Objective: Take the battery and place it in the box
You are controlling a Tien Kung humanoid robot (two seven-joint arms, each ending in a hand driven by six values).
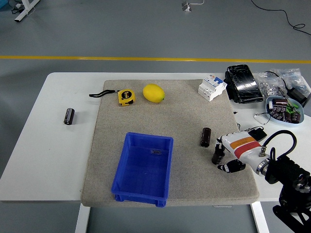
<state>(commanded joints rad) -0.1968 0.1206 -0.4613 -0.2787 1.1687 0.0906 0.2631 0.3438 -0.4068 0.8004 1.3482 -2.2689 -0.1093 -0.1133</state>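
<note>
Battery (206, 137) is lying on the grey mat (184, 116), right of the blue box (144, 168) and well apart from it, just beside the right hand (224, 158). From the head view, that hand is reaching in from the lower right with its dark fingers (218, 154) closing around another battery on the mat. A third battery (69, 116) is resting on the white table (43, 160) at the left. A yellow tape measure (126, 96) and a lemon (153, 93) are sitting near the mat's far edge.
</note>
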